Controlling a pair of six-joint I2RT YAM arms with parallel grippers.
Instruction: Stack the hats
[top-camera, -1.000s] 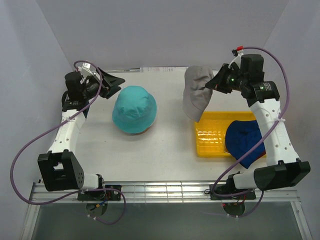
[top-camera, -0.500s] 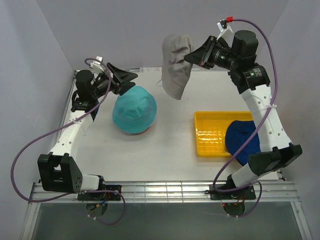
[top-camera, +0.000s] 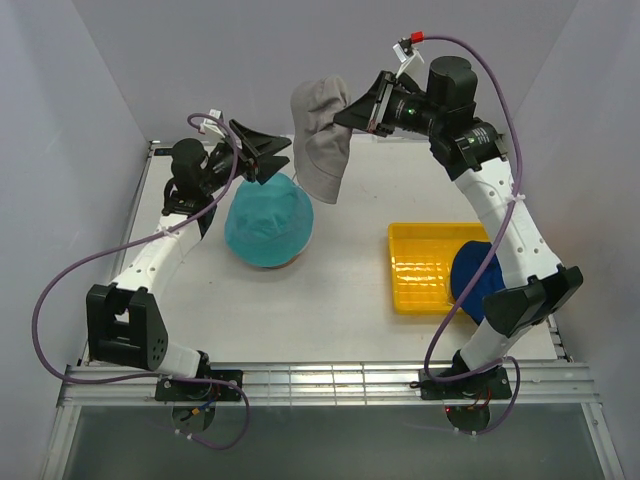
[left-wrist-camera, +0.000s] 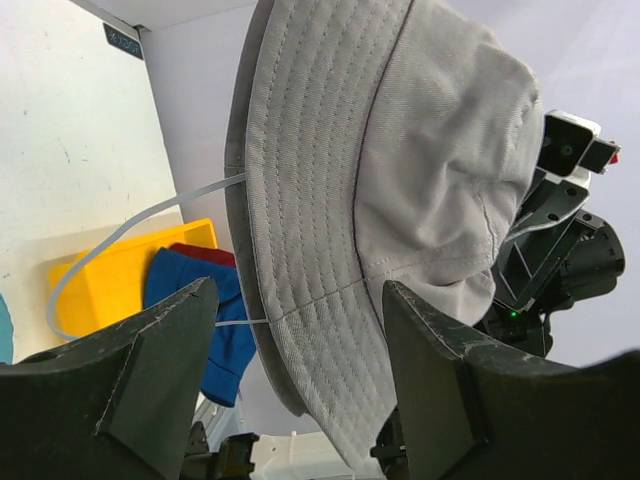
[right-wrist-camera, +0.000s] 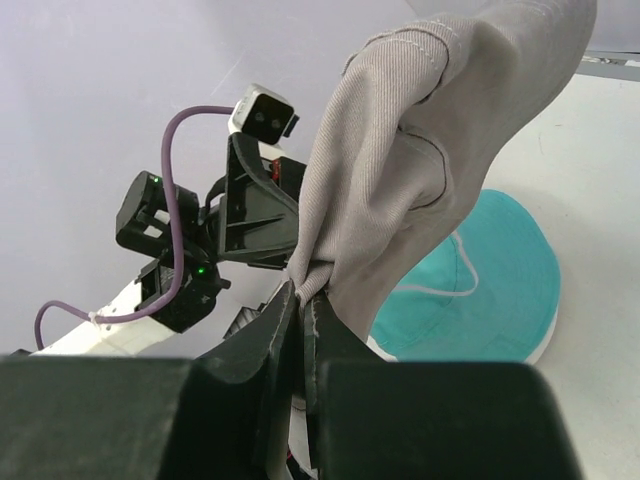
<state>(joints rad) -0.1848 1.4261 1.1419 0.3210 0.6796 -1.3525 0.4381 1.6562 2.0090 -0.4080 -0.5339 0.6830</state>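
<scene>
The right gripper (top-camera: 345, 113) is pinched tight on the grey hat (top-camera: 320, 140), which hangs in the air just beside the teal hat (top-camera: 268, 222); the left gripper (top-camera: 279, 160) stands wide and empty next to it. The blue hat (top-camera: 478, 270) lies in the tray (top-camera: 415, 270), partly hidden by the right arm; only a sliver of the red hat (left-wrist-camera: 205, 256) shows.

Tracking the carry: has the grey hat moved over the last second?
Yes. The grey hat, pinched in the right claw, has swung left and up, away from the yellow tray and toward the teal hat.
</scene>
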